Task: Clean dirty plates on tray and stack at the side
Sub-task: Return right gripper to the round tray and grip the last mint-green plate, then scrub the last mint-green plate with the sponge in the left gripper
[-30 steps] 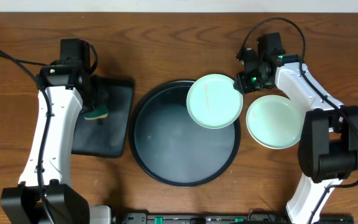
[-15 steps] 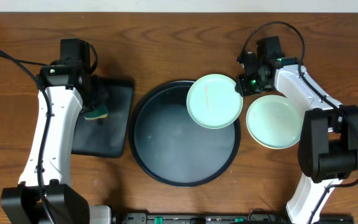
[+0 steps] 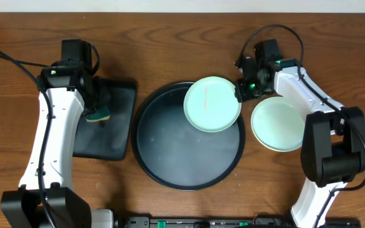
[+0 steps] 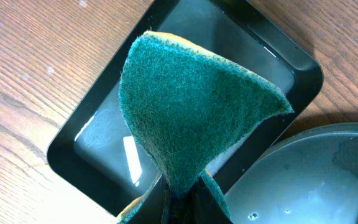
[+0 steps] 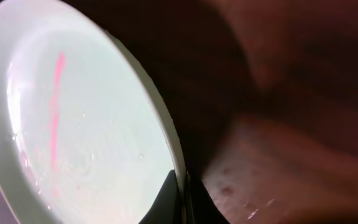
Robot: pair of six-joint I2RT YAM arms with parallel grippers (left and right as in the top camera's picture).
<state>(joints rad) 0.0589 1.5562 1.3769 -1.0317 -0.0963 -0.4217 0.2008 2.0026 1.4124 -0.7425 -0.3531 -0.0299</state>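
Note:
A pale mint plate [image 3: 212, 104] with a pink streak [image 5: 56, 106] lies over the far right part of the round black tray [image 3: 170, 166]. My right gripper [image 3: 239, 92] is shut on this plate's right rim. In the right wrist view the fingers [image 5: 184, 199] pinch the thin edge of the plate [image 5: 86, 130]. Another pale plate [image 3: 279, 124] rests on the table to the right of the tray. My left gripper [image 3: 97, 104] is shut on a green sponge [image 4: 191, 106], which hangs over the small rectangular tray.
The rectangular black tray [image 3: 109, 126] with a wet floor sits left of the round tray, their edges nearly touching [image 4: 260, 168]. The round tray's floor is wet and glossy. Wooden table surrounds everything; a black bar runs along the near edge [image 3: 189, 221].
My right gripper has closed on the mint plate's rim and moved it slightly left, further over the tray. The left arm and sponge have not moved.

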